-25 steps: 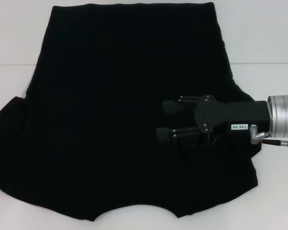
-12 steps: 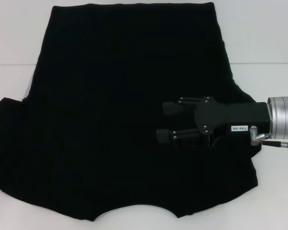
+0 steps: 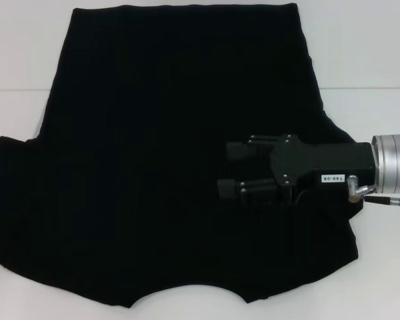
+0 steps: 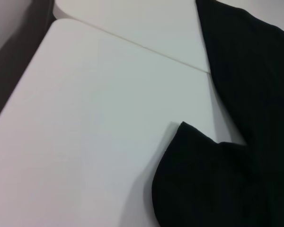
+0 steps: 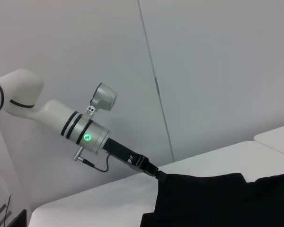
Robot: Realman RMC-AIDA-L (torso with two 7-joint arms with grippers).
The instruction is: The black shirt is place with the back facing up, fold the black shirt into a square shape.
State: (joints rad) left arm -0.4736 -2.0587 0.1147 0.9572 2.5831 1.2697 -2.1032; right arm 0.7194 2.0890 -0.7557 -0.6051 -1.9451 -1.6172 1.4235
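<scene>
shirt: one black shirt [image 3: 167,160] spread flat on the white table [image 3: 380,60], hem far, collar near | right gripper [image 3: 230,170]: reaches in from the right above the shirt's right half, fingers parted, holding nothing | left gripper [image 5: 154,172]: at the left sleeve edge, nipping the cloth | arms: two

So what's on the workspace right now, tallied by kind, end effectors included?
Shirts: 1, the black shirt, spread flat.
End effectors: 2, the right end effector open over the shirt, the left end effector at the shirt's edge.
Tables: 1, the white table.
Total: 4.
</scene>
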